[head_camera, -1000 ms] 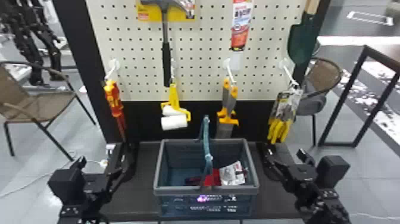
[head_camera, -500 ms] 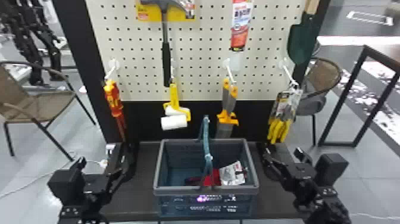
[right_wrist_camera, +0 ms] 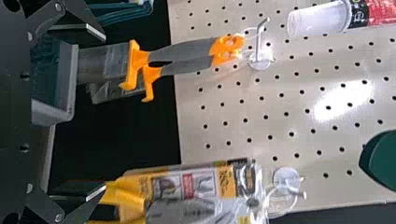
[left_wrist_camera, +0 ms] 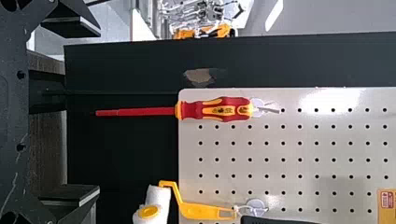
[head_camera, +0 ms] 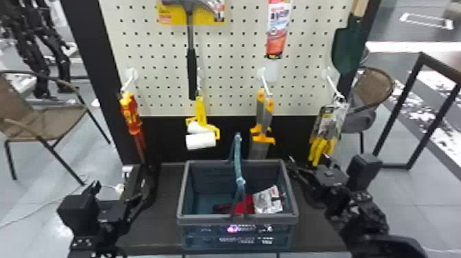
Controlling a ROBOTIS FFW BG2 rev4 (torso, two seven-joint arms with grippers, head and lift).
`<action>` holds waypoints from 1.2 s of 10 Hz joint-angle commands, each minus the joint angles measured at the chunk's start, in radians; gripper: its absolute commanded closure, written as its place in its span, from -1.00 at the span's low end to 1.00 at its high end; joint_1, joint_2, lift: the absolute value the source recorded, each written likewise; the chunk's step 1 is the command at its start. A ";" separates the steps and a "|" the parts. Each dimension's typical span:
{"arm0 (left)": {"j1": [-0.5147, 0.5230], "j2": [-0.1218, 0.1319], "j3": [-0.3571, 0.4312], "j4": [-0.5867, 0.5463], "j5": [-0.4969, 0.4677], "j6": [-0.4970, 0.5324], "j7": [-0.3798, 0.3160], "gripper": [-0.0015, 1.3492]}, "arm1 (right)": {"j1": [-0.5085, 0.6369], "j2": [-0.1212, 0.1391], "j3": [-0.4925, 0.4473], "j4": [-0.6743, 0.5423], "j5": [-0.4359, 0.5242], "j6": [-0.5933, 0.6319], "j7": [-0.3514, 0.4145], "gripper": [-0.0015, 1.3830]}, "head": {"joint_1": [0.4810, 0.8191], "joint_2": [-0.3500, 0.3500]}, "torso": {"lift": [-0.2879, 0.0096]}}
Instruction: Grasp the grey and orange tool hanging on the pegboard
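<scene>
The grey and orange tool (head_camera: 264,116) hangs from a hook right of the pegboard's middle, behind the basket. In the right wrist view the tool (right_wrist_camera: 187,58) shows two grey handles with orange ends and guards and a grey lower part. My right gripper (head_camera: 308,164) is right of the basket, lower than the tool and to its right. Seen from its wrist, the right gripper (right_wrist_camera: 100,112) is open, its fingers wide apart and clear of the tool. My left gripper (head_camera: 120,190) stays left of the basket; the left gripper (left_wrist_camera: 98,112) is open, facing the hanging screwdriver (left_wrist_camera: 215,109).
Packaged yellow-handled pliers (right_wrist_camera: 187,191) hang close to one right finger; contact cannot be told. The basket (head_camera: 236,219), handle raised, stands on the dark table (head_camera: 154,236) with a red item and a packet inside. A yellow paint roller (head_camera: 200,137) hangs left of the tool.
My right arm has moved inward to the left and forward, bringing its gripper nearer the hanging pliers. The left arm has hardly shifted. The paint roller and the grey and orange tool hang where they did before.
</scene>
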 commanded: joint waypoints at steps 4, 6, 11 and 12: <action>-0.007 0.000 0.001 0.005 0.008 -0.015 0.000 -0.81 | -0.120 0.004 0.011 0.087 0.016 0.020 0.059 -0.74 | -0.60 0.00 | 0.26; -0.009 -0.002 0.003 0.007 0.008 -0.017 0.000 -0.82 | -0.182 0.004 0.025 0.154 -0.010 0.020 0.119 -0.74 | -0.60 0.00 | 0.26; -0.026 0.000 -0.011 0.020 0.011 -0.020 0.000 -0.81 | -0.362 -0.009 0.120 0.377 -0.076 -0.028 0.289 -0.74 | -0.60 0.00 | 0.26; -0.030 0.002 -0.012 0.025 0.011 -0.023 0.000 -0.82 | -0.386 -0.013 0.141 0.400 -0.079 -0.043 0.296 -0.73 | -0.60 0.00 | 0.26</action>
